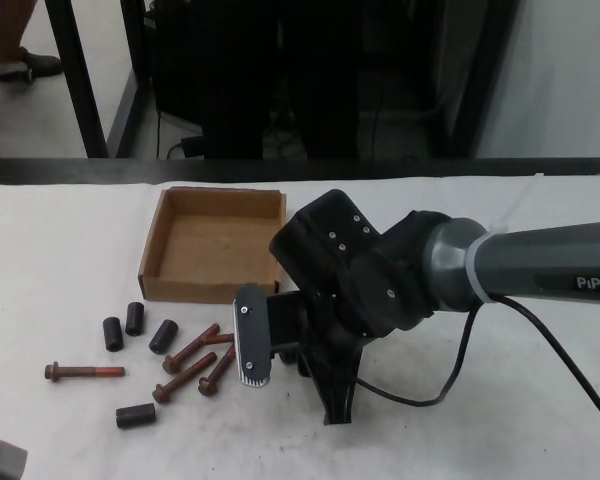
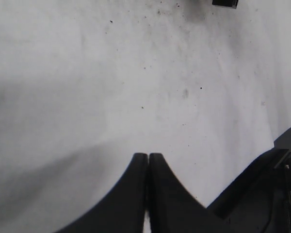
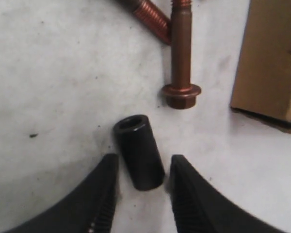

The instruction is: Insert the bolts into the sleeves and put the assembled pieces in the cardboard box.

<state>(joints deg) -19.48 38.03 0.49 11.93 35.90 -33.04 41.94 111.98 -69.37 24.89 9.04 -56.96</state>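
My right gripper (image 3: 144, 159) stands open low over the white bench, its fingers on either side of a black sleeve (image 3: 139, 151) that lies on the surface. Just beyond the sleeve lies a rusty bolt (image 3: 181, 53), head toward the sleeve, and a second bolt (image 3: 148, 14) crosses behind it. In the high view the right gripper (image 1: 290, 370) is in front of the cardboard box (image 1: 210, 290), beside four bolts (image 1: 190, 360). My left gripper (image 2: 148, 156) is shut with nothing in it, over bare bench.
Three loose sleeves (image 1: 134, 325) lie left of the bolts, another sleeve (image 1: 135, 415) nearer the front, and a lone bolt (image 1: 85, 371) farther left. The box corner (image 3: 269, 58) is close to the right gripper. The arm's cable (image 1: 540, 345) trails across the bench.
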